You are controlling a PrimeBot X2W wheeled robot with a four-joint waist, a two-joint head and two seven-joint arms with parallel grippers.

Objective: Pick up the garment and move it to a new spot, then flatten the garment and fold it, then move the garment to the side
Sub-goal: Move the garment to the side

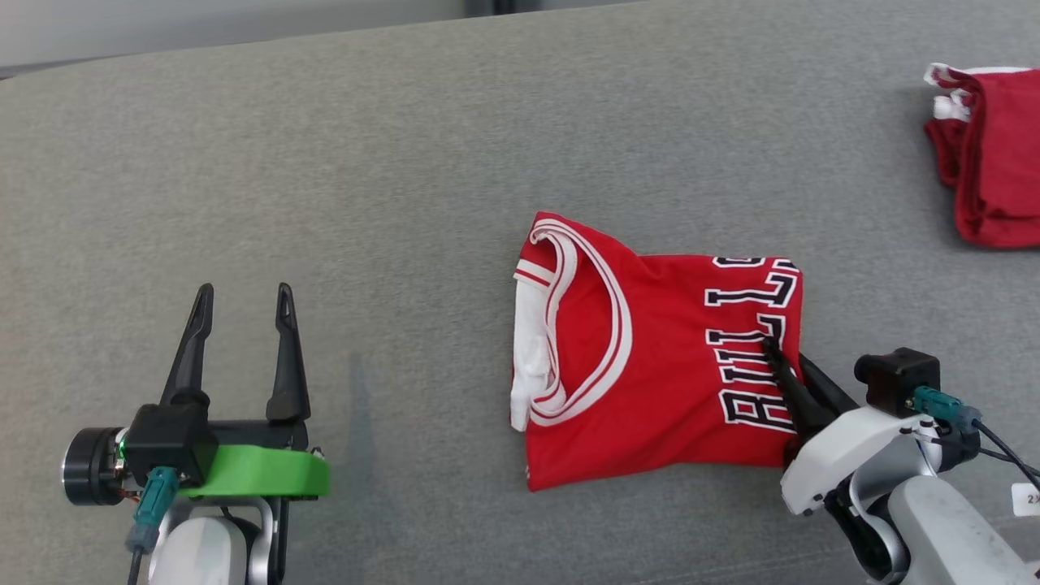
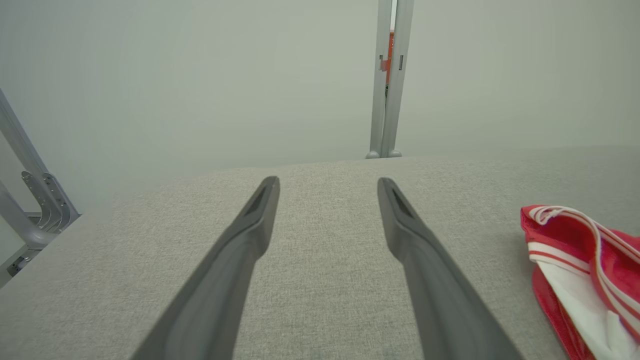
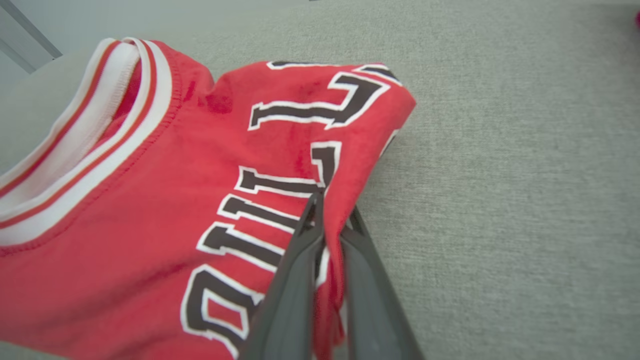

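Red garment lies folded on the grey fabric surface, my right gripper pinching its right edge, left gripper spread and idle, so I judge only the sideways move remains.

Left of jersey, beyond jersey: bare grey surface, free passage. Far right of jersey: red clothes pile obstructs.
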